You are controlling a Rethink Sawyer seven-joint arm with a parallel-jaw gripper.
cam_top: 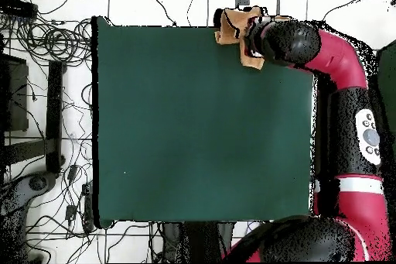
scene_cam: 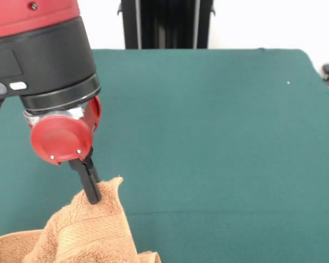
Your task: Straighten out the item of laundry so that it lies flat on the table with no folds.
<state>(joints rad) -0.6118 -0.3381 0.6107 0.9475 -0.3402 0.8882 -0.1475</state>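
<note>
Claw [scene_cam: 91, 193]: closed on a raised peak of the towel [scene_cam: 90, 233]
Towel: bunched, at a corner of the table [scene_cam: 219, 142]

The red and black arm [cam_top: 340, 60] reaches down — its end effector [scene_cam: 91, 195] clamped shut, fingers pointing downward.

A bunched tan-orange terry towel [cam_top: 232, 30] sits at the far right corner of the large bench covered in dark green cloth [cam_top: 193, 121], partly hidden under the red and black arm [cam_top: 325, 52]
</note>
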